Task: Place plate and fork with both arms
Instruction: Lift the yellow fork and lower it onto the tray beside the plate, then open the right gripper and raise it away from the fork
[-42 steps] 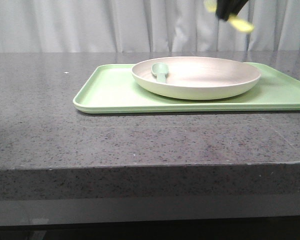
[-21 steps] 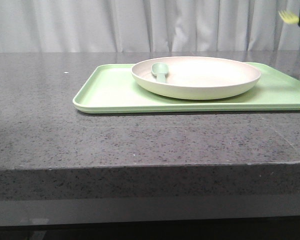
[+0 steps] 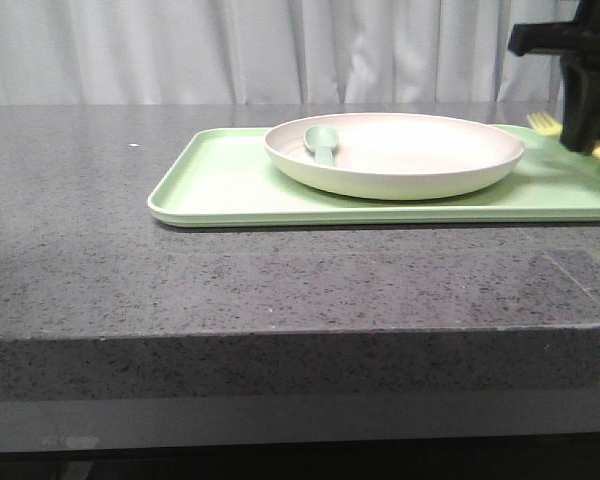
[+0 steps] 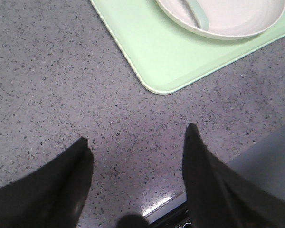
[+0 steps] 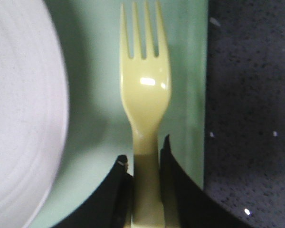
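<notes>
Front view showed the right gripper reaching down at the far right of the scene, its black body hanging over the right end of the light-green tray. Yellow bits of the fork poked out on either side of it, low and close to the tray surface; whether the fork touched the tray could not be told from that angle. The plate sat on the tray just beside the gripper, with a pale green spoon lying inside it near its left rim. The tray rested on the dark speckled table.

From the right wrist camera, the right gripper was clamped on the handle of the fork, one black finger pressed against each side of the narrow stem. The tines pointed away from the fingers, over the strip of tray between the plate's rim and the tray's edge, with bare table beyond it.

From the left wrist camera, the left gripper hung over bare table near the tray's rounded corner, well apart from the plate. Its two dark fingers stood spread wide with nothing between them.
</notes>
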Motion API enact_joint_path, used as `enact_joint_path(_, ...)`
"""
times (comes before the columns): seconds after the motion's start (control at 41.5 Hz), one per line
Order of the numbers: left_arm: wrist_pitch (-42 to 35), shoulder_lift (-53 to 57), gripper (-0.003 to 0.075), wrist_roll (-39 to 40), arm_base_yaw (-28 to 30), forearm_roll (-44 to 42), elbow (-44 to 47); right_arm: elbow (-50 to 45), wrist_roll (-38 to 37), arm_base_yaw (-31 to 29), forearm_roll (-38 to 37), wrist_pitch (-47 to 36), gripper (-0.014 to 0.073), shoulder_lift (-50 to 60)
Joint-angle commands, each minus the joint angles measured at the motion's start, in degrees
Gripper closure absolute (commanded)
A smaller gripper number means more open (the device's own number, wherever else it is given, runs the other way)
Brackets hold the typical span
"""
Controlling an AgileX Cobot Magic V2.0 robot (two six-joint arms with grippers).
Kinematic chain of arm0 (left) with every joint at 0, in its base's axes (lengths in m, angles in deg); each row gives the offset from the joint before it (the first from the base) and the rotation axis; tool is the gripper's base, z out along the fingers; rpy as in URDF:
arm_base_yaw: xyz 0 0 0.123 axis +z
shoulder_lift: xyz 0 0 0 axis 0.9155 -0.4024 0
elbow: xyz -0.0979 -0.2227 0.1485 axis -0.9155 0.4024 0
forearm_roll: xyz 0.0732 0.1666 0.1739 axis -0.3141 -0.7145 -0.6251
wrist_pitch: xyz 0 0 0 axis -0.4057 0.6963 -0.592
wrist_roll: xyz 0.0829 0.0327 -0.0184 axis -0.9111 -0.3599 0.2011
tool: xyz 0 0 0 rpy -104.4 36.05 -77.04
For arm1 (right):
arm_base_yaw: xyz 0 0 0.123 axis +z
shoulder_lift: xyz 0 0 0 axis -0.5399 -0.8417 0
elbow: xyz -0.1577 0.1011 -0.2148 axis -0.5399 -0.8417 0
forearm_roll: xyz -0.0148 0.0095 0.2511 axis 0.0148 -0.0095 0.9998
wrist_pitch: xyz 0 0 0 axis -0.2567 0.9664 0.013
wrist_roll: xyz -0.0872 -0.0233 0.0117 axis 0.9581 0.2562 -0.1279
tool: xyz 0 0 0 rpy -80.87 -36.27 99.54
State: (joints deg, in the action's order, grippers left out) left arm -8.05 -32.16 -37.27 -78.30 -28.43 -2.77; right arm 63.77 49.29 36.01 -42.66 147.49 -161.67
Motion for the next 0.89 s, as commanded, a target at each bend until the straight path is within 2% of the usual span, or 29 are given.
enact_joint_path(0.0,-2.7,0.5,0.0308,0.2,0.1,1.8,-1.5,1.2,0.7,-0.3,0.7,-2.2,0.0554,1.2)
enact_joint_path(0.096,-2.7,0.5,0.0308,0.2,0.1,1.8,-1.5,1.2,0.7,-0.3,0.7,-2.5,0.0550,0.1)
enact_joint_path(0.169,-2.7,0.5,0.0308,0.2,0.1,1.8,-1.5,1.2,0.7,-0.3,0.7,-2.6,0.0505,0.0)
enact_joint_path(0.313,-2.7,0.5,0.0308,0.2,0.1,1.8,-1.5,1.2,0.7,-0.3,0.7,-2.8,0.0309,0.0)
enact_joint_path(0.41,-2.7,0.5,0.0308,0.2,0.1,1.8,-1.5,1.2,0.7,-0.3,0.7,-2.7,0.0235,0.1)
enact_joint_path(0.651,-2.7,0.5,0.0308,0.3,0.1,1.8,-1.5,1.2,0.8,-0.3,0.7,-1.3,0.0229,4.8)
enact_joint_path(0.867,-2.7,0.5,0.0308,0.3,0.1,1.8,-1.5,0.9,2.4,-0.1,0.7,2.7,0.0232,15.3)
